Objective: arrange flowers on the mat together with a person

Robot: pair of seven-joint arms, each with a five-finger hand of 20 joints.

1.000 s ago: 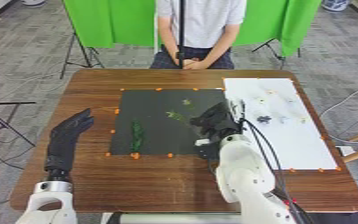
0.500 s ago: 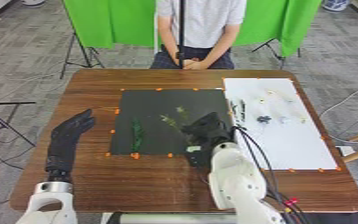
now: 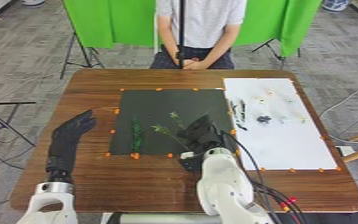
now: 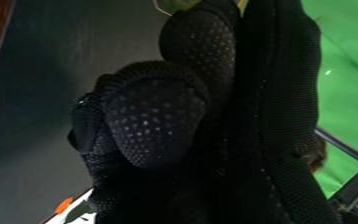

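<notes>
Head view shows my right hand [image 3: 207, 136] at the near right part of the black mat [image 3: 149, 106], thumb and fingers closed on the stems of a forked leafy sprig [image 3: 163, 129]; its tips reach out over the mat, and a small white piece [image 3: 188, 155] sits on my right hand's wrist mount, by the mat's near edge. I judge it nearly weightless, springy along the stems and soft at the leaves, so I'd pinch it low, near the stem end, and spare the tips; a hard squeeze could crush it, a slack one let it roll. In the right wrist view, the thumb's glove pad [image 4: 154, 117] is rounded and studded with raised dots, against ribbed black mesh, which should grip smooth stems well. On the mat's left part lies a dense, dark green sprig [image 3: 137, 135], narrow and feathery. Beyond the mat's right edge, a flat white sheet [image 3: 291, 147] carries a dark, ruffled bloom [image 3: 263, 119] and small pale flowers [image 3: 266, 99] that look papery and fragile. My left hand [image 3: 71, 132] rests left of the mat, fingers together and gently bent, holding nothing, above glossy brown wood
</notes>
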